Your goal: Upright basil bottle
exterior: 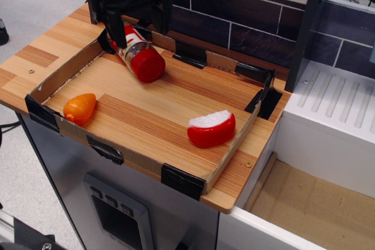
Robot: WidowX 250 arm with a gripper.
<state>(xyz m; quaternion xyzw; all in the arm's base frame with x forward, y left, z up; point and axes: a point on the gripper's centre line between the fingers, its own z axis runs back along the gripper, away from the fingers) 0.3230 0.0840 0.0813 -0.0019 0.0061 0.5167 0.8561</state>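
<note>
Up at the far-left corner of the tabletop (41, 51), the black tool (137, 27) hangs over the basil bottle (137, 55). Its two dark fingers (116, 28) stand apart on either side of the bottle's label end, one toward the left edge and one toward the back wall. They look spread rather than closed, though whether either finger touches the glass cannot be told, since the tool's body hides the upper part of the bottle.

That bottle lies on its side, not upright. Its wide red cap points toward the middle of the tabletop, and its red-and-white label end runs back under the tool toward the far-left corner. It rests inside a shallow cardboard tray (231, 159) with low walls, taped at the corners with black tape (183, 181), which covers most of the wooden surface.

Well apart from the bottle, near the front-left corner, an orange carrot-shaped toy (79, 108) lies just beside the tray's front wall. Toward the front-right corner sits a cheese wedge (211, 128) with a red rind and a pale top, near the tray's right wall. A dark tiled wall (246, 19) runs along the back edge, and a white ribbed surface (337, 100) lies beyond the right edge.
</note>
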